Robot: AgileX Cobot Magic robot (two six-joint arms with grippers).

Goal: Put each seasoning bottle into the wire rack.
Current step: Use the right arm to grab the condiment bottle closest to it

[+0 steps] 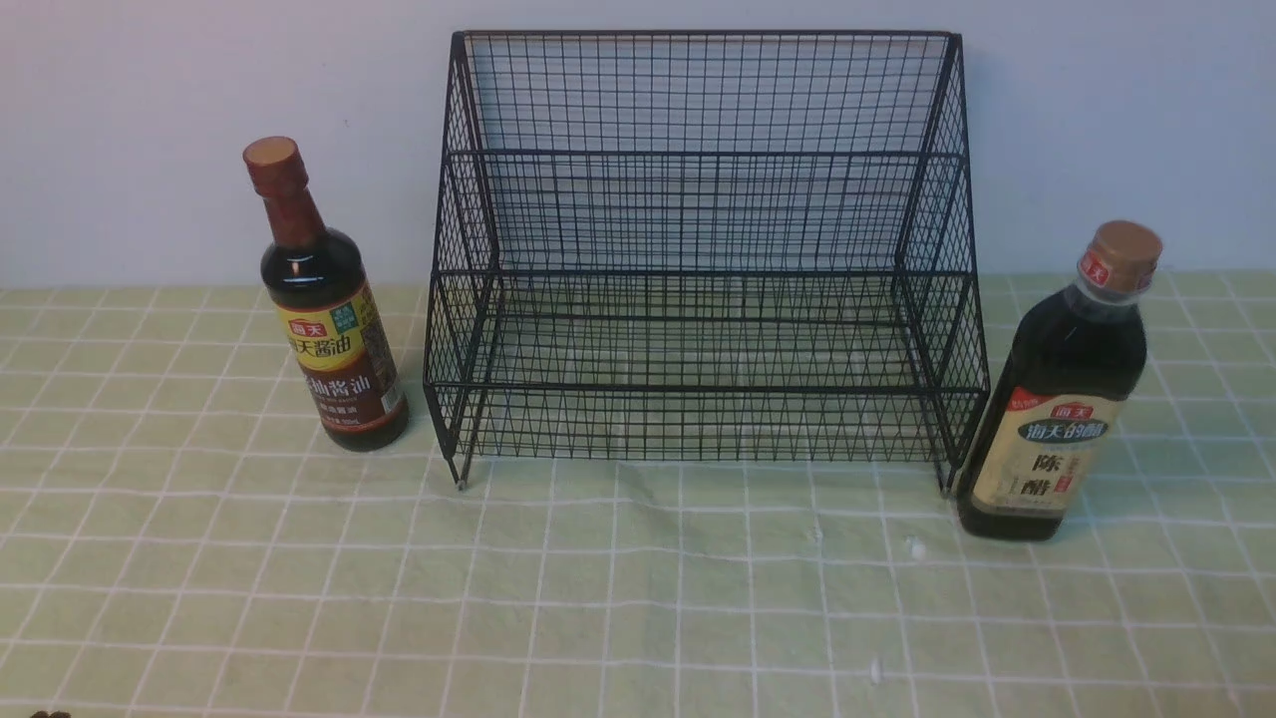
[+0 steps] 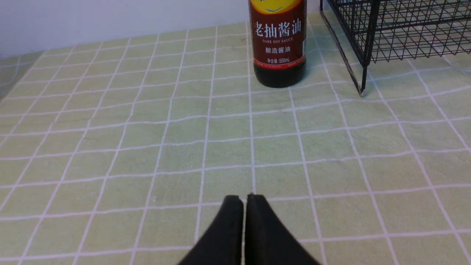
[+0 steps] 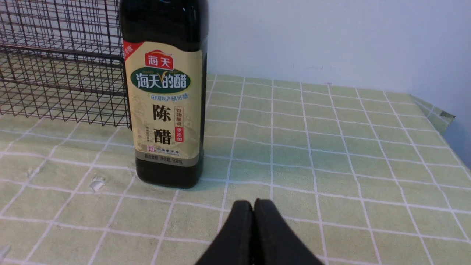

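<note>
Across the front view, neither bottle is in the black wire-mesh rack (image 1: 708, 271); the whole job looks still to do. The dark soy sauce bottle (image 1: 339, 339) stands on the table (image 1: 618, 618) just beside the rack, on the left arm's side. On the right arm's side, the vinegar bottle (image 1: 1062, 389) stands close by the rack's front corner; whether it touches the wire I cannot tell. Both are upright, caps on. I count two bottles and one rack, with no bottle inside the mesh: none placed, two left.

From the left wrist, the lower part of the soy sauce bottle shows, its base on the checked cloth (image 2: 176, 147), near the rack's leg. The left end effector (image 2: 245, 200) has its tips pressed together, or very nearly, with nothing between them, well apart from the bottle. That makes one bottle here and part of the rack.

From the right wrist, the vinegar bottle stands on the cloth, its label readable and its top out of the picture, with part of the mesh behind it. The right end effector (image 3: 253, 204) is likewise closed on nothing, apart from the bottle. One bottle again; across both wrists, two end effectors, both without a load.
</note>
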